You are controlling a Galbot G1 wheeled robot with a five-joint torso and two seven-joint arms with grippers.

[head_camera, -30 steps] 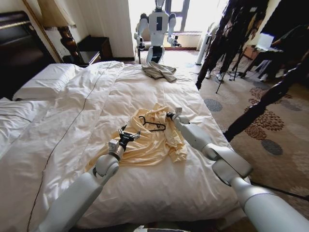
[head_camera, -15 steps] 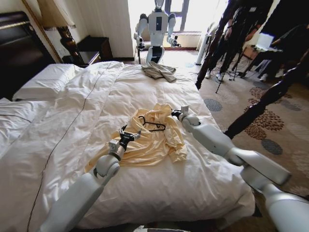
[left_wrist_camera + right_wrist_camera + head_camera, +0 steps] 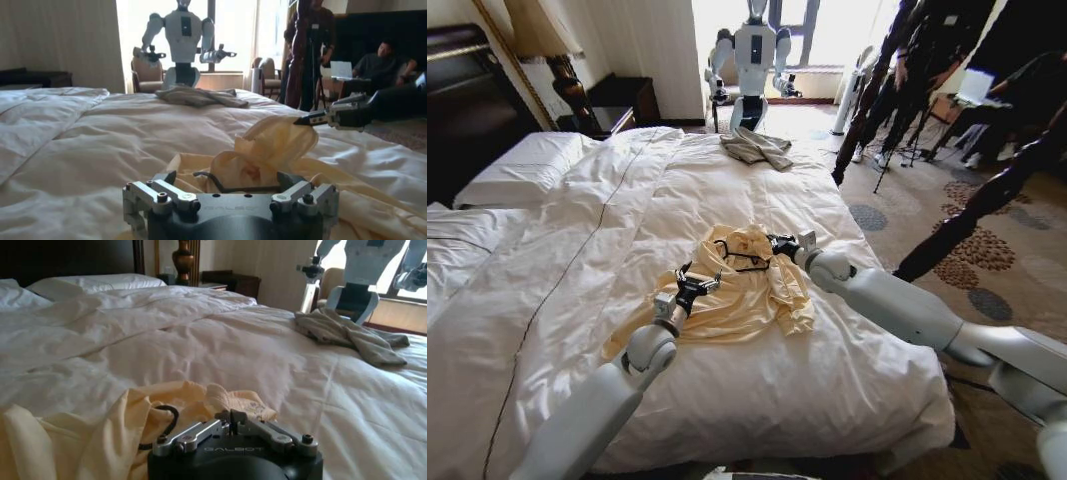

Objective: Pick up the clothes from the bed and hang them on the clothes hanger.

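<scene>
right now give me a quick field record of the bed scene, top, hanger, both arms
top: pale cream-yellow long-sleeved top, crumpled on the white duvet bed
hanger: thin black hanger lying on the top's upper part
right gripper: jaws shut on the top's upper edge, fabric lifted
left gripper: jaws open, over the top's lower left part
other: grey-beige garment at the far end of the bed

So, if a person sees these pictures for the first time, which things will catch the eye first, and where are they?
The cream top lies crumpled in the middle of the white bed, with a thin black hanger on its upper part. The right pincer is shut on a fold of the top at its far right edge, while the left pincer sits open over its near left part. A grey garment lies at the bed's far end.
</scene>
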